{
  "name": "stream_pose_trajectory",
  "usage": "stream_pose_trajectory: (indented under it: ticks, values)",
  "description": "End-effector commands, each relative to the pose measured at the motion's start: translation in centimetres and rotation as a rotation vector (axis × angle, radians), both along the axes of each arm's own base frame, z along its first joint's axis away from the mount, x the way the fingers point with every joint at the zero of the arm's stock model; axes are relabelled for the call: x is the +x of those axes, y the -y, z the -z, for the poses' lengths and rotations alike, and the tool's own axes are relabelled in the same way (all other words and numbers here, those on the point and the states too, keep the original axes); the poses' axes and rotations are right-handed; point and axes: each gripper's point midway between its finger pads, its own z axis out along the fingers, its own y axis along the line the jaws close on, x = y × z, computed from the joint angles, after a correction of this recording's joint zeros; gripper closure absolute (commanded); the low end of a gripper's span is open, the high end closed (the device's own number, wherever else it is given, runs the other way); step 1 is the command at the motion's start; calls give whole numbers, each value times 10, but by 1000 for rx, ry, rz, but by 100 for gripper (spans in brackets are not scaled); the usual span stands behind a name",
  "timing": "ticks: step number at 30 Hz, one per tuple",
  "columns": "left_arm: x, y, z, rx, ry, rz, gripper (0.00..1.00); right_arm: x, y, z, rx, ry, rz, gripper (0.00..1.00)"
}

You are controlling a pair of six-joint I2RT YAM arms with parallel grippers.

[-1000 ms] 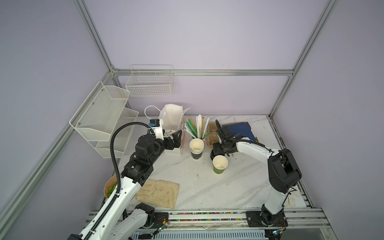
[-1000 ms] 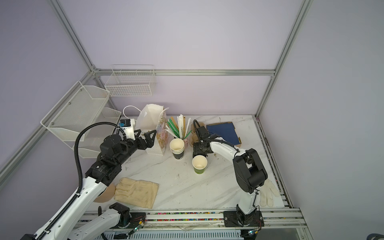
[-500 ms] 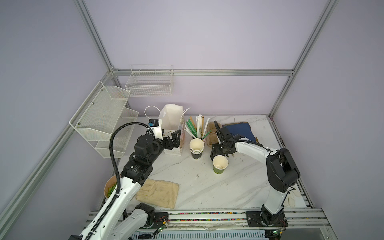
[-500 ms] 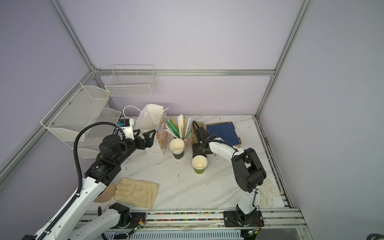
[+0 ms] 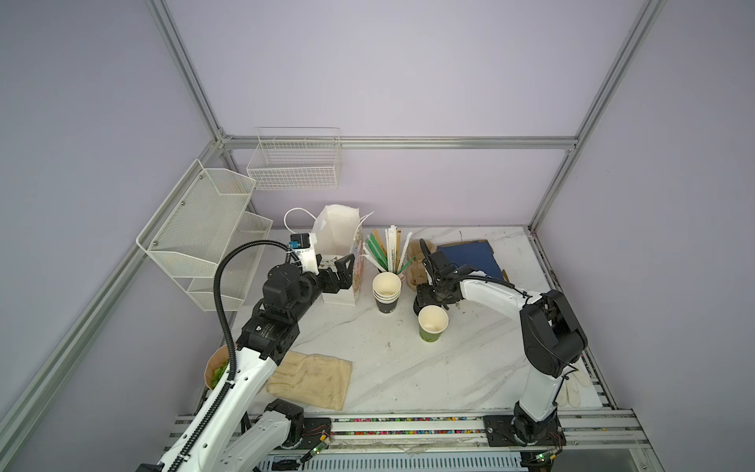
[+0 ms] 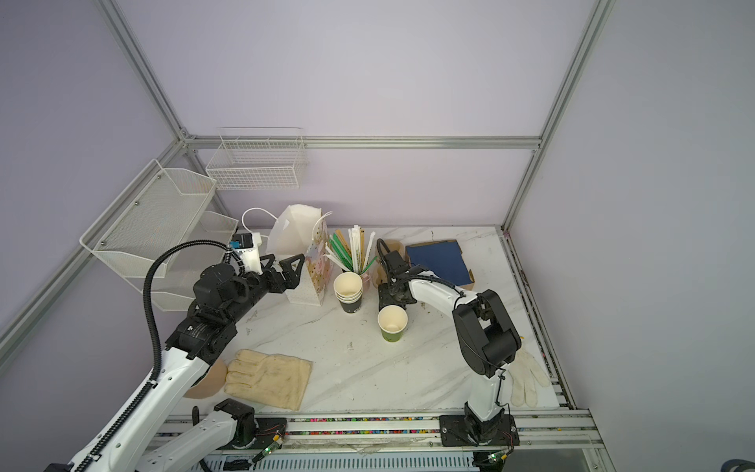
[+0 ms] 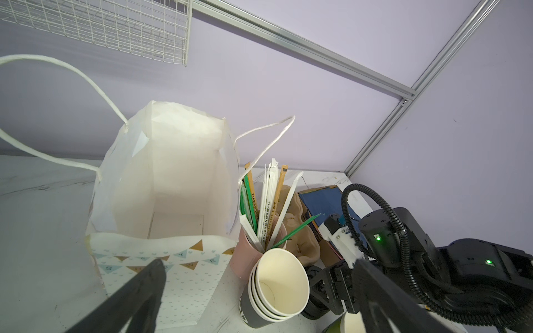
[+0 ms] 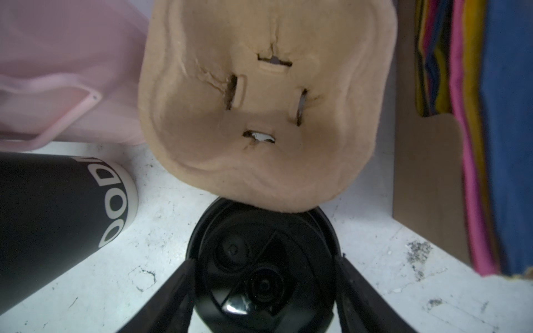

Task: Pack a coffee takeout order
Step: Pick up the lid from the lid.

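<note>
A green paper cup (image 5: pixel 432 330) stands open-topped mid-table, also seen in the other top view (image 6: pixel 392 325). Just behind it, a black lid (image 8: pixel 264 253) lies on the marble. My right gripper (image 8: pixel 264 261) reaches down over the lid, and its two fingers press against the lid's opposite sides. The brown pulp carrier (image 8: pixel 268 115) leans right behind the lid, and the navy napkin (image 5: pixel 470 256) lies beyond it. My left gripper (image 7: pixel 259 266) hovers wide open and empty beside the white paper bag (image 7: pixel 173 178).
A stack of dark paper cups (image 5: pixel 386 292) and a pink holder of straws and stirrers (image 5: pixel 388 251) stand between bag and carrier. A beige glove (image 5: pixel 312 378) lies front left, a white glove (image 6: pixel 527 378) front right. Wire racks (image 5: pixel 204 237) hang on the left wall.
The right gripper's jaws have narrowed onto the black lid, with the arm shifting only slightly. The left arm has stayed where it was, open.
</note>
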Motion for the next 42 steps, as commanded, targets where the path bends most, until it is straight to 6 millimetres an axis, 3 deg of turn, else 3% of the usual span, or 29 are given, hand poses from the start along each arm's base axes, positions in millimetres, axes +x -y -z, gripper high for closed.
stream_pose_trajectory:
  ticks: [1,7,26,38,42]
  values:
    - [0,-1,2,-17,14,6,0,-8,4,16,-29,-35,-5,31]
    - [1,-1,3,-19,10,5,0,-7,2,8,-13,-22,-9,37]
    - [3,0,7,-16,0,9,0,-3,3,-43,26,68,-6,38]
    - [5,2,10,-18,-11,16,0,-6,1,-35,21,43,-20,38]
    - [7,1,13,-12,-19,12,0,0,3,-49,15,80,-10,39]
